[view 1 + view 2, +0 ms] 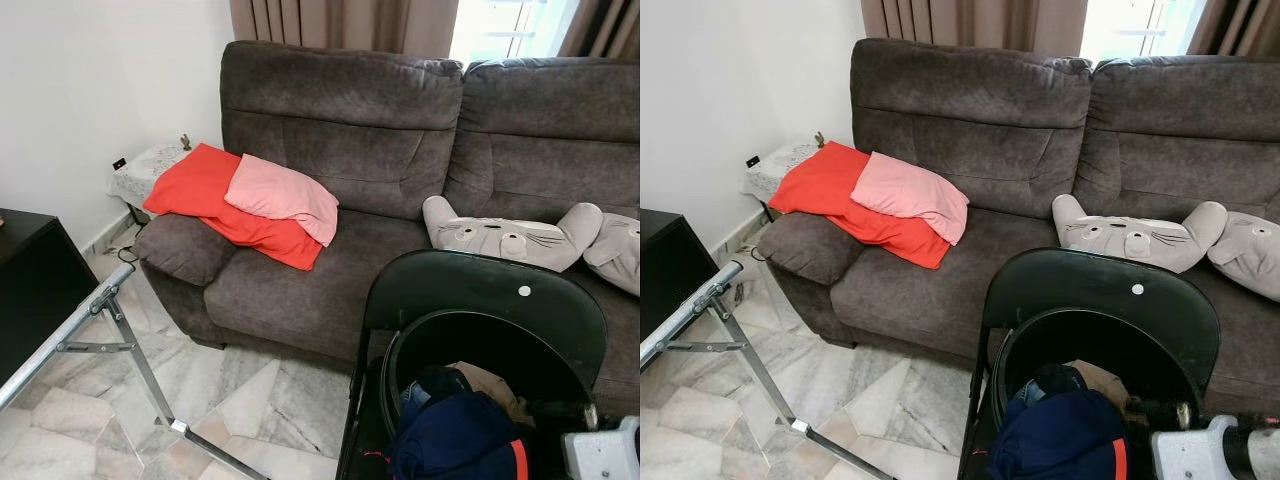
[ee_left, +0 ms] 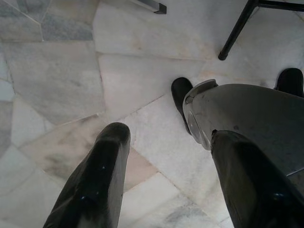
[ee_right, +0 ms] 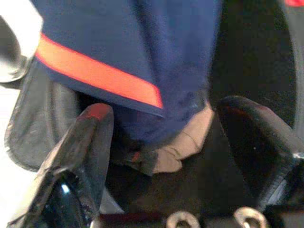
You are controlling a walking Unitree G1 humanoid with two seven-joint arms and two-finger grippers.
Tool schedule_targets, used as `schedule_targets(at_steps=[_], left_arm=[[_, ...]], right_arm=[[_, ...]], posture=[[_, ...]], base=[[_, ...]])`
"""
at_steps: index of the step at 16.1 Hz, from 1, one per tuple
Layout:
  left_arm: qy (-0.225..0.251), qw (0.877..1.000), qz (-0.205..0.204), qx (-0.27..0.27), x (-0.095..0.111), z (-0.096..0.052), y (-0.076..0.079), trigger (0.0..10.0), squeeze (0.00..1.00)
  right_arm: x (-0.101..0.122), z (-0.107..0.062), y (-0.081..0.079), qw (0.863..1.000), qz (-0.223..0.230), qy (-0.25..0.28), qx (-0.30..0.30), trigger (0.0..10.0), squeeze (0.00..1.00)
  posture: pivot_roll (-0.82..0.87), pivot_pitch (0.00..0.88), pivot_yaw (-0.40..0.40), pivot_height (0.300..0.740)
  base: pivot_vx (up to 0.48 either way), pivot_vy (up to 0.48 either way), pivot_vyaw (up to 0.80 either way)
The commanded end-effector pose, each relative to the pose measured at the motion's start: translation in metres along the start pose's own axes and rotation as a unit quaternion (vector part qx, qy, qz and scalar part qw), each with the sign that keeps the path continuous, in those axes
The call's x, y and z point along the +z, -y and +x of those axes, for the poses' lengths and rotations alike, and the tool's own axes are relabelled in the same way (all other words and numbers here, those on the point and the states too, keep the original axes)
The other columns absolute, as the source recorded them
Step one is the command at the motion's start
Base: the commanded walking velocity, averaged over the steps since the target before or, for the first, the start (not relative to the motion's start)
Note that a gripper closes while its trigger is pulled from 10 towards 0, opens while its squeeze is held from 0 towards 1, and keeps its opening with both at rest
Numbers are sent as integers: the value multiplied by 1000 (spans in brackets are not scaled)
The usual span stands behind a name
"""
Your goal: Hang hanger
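1. Right pincer [image 3: 161, 156] is down over the black bucket [image 1: 430, 340], fingers spread wide, nothing between them.
2. Right in front of those fingers: a navy garment with an orange stripe [image 3: 118, 61], bunched on top of the pile, with a beige cloth [image 3: 185, 142] just beyond and below it.
3. From the head camera, the silver right arm [image 1: 1210, 450] pokes in at the bottom corner, beside the bucket's rim; the same navy garment [image 1: 455, 435] heaps up inside.
4. The bucket sits on a black folding chair [image 1: 480, 290], whose rounded back rises behind it.
5. Left pincer [image 2: 166, 180] hangs low, pointing at the marble floor [image 2: 57, 80], fingers set wide apart and empty. A grey robot leg and black foot [image 2: 183, 95] show beyond it.
6. The hanger: cannot pick one out anywhere; if it is in the laundry pile, it is hidden.
7. Well beyond the right pincer, a dark brown sofa [image 1: 340, 110] carries a red pillow [image 1: 200, 190] with a pink pillow [image 1: 285, 195] lying on it, and grey cat-faced cushions [image 1: 510, 235] at the other end.
8. Far off to the left side, a metal drying-rack frame [image 1: 110, 340] slants across the floor.
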State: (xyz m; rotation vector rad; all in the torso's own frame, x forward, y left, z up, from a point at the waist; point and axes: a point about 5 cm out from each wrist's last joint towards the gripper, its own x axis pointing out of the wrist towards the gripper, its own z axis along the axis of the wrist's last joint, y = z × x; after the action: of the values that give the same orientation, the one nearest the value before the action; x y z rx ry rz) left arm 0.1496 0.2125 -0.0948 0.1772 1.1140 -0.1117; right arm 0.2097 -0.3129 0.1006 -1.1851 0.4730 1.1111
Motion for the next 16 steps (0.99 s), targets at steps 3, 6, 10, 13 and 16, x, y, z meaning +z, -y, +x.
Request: schedule_targets(at_steps=[3,6,10,13,16], left_arm=[[-7,1000,2,2,-3,-1,-2,10000,0],[-7,1000,4,4,-3,-1,-3,10000,0],[-7,1000,7,4,-3,-1,-3,10000,0],[-7,1000,10,3,-3,-1,-4,10000,0],[-6,1000,9,5,-4,-1,-4,10000,0]], right_arm=[[-5,-2,-5,999,-19,-16,26,10000,0],[-7,1,-3,999,-42,-21,14,10000,0],[-6,3,1,997,-74,-20,-13,10000,0],[-8,5,-1,996,-85,-18,-19,10000,0],[-9,14,-13,997,-79,-10,-5,10000,0]], posture=[[-53,0,37,740],[-51,0,41,740],[-58,0,47,740],[-59,0,48,740],[-55,0,48,740]], base=[[0,0,0],[0,0,0],[0,0,0],[0,0,0],[0,0,0]])
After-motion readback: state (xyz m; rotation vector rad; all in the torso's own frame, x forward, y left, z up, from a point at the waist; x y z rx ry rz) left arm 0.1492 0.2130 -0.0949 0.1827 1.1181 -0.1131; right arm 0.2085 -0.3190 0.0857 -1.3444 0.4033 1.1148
